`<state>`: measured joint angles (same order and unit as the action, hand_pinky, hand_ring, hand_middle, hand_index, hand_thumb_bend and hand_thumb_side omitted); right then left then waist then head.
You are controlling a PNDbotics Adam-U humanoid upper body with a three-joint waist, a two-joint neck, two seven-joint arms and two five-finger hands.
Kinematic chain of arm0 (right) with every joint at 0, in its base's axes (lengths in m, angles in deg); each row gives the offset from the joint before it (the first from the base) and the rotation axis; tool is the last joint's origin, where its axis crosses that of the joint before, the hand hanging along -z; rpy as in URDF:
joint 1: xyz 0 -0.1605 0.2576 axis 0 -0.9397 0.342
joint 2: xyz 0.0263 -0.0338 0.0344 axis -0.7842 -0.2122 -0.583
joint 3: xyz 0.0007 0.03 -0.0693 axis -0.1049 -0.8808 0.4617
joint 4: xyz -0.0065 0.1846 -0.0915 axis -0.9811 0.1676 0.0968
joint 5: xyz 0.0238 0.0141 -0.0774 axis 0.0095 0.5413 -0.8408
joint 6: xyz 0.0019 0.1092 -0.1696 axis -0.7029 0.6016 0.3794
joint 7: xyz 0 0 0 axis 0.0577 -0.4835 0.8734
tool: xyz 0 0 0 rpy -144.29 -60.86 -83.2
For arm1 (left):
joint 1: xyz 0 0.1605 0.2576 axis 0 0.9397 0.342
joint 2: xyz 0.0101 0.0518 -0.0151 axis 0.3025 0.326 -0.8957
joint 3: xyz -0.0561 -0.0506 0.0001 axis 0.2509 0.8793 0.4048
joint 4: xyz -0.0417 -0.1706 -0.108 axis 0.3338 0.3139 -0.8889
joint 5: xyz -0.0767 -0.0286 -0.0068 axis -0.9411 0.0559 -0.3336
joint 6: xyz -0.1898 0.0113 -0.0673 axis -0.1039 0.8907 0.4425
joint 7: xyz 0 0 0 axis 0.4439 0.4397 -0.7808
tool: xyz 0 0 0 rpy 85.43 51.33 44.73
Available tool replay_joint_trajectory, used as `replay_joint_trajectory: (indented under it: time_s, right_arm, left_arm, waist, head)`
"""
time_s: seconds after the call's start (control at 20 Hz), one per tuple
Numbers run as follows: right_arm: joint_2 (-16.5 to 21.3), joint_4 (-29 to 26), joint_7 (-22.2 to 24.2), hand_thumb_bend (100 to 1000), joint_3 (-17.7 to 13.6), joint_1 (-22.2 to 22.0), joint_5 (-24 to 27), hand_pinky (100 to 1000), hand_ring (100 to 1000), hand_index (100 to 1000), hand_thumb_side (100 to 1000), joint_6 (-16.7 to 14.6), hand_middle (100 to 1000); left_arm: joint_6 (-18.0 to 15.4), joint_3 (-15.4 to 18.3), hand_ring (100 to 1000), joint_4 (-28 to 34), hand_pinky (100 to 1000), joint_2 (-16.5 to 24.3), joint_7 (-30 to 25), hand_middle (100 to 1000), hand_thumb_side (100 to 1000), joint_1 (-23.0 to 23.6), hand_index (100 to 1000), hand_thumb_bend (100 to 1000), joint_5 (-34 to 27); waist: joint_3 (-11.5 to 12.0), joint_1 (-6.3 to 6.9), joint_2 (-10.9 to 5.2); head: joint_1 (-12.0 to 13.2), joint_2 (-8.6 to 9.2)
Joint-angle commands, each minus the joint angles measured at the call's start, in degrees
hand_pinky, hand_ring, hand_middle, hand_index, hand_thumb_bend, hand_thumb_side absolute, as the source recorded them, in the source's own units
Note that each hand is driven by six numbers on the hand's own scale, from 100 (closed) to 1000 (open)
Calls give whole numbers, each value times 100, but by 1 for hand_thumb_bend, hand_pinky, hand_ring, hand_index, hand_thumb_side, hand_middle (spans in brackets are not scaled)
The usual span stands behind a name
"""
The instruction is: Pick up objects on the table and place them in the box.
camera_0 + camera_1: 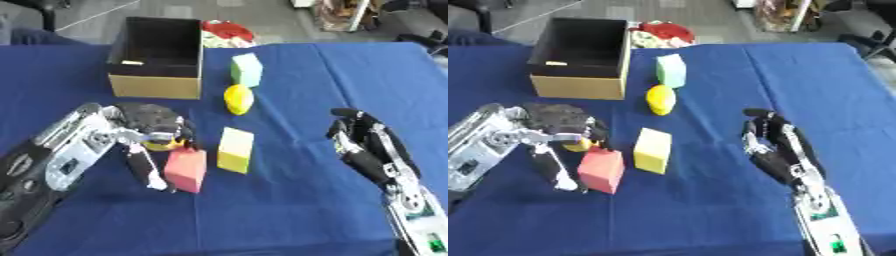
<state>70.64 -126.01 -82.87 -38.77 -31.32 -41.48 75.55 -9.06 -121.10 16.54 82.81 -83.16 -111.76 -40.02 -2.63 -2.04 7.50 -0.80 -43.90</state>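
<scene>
Red block (186, 170), a matte cuboid standing upright on the blue cloth-covered surface (289, 215), sits nearest the camera with the left robot hand (144, 131) right beside it: one dark finger reaches down along its left face while the other fingers curl above it, over a small yellow-and-black object (164, 145) I cannot make out. Whether the fingers have hold of either one I cannot tell. To do this grasp well, I judge the thumb and fingers should close on opposite faces of the red block before any lift, keeping clear of the yellow rectangular block (234, 150) just to its right. The right robot hand (363, 145) hovers idle at the right, fingers relaxed and empty. Farther back lie a yellow lemon-shaped object (238, 99) and a pale green block (247, 69), then the open brown cardboard box (156, 86).
</scene>
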Motion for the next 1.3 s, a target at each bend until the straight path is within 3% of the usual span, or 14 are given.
replay_joint_trajectory:
  time_s: [0.05,0.3,0.5,0.75,0.8,0.85,1.1,1.3]
  right_arm:
    - [59,-97,8,100,-24,53,2,694,568,769,343,5,505]
    - [60,-88,18,100,-12,58,4,694,568,769,341,8,506]
    - [55,-87,25,100,-5,67,7,695,568,769,346,5,506]
    - [55,-89,26,100,-6,71,6,695,569,769,341,5,506]
    - [56,-88,25,100,-7,70,6,695,569,769,339,6,506]
    - [58,-87,24,100,-9,67,5,695,569,769,340,7,506]
    - [64,-87,19,100,-15,56,-1,695,569,769,340,8,506]
    - [62,-88,13,100,-20,53,-6,696,569,769,341,10,507]
  left_arm:
    - [28,4,613,-57,745,-6,56,578,291,-59,761,456,7]
    - [299,60,496,-79,673,-32,545,456,149,-34,662,384,60]
    - [482,74,459,-108,644,-40,873,413,100,-20,634,373,100]
    - [433,76,539,-43,705,0,861,500,212,-7,713,441,126]
    - [399,99,552,22,714,31,807,515,252,-8,725,414,112]
    - [366,125,559,105,720,74,745,523,239,-13,731,455,99]
    - [276,228,609,571,753,330,293,577,315,-43,770,486,-204]
    - [387,322,668,733,785,374,143,642,342,-44,805,512,-301]
  waist:
    - [3,52,-129]
    - [4,57,-131]
    - [-3,58,-129]
    - [-11,57,-129]
    - [-10,59,-129]
    - [-9,62,-130]
    - [-7,79,-130]
    - [-2,79,-132]
  head:
    - [-28,-22]
    - [-35,-22]
    - [-39,-22]
    - [-42,-22]
    - [-44,-22]
    - [-44,-22]
    - [-46,-22]
    - [-57,-22]
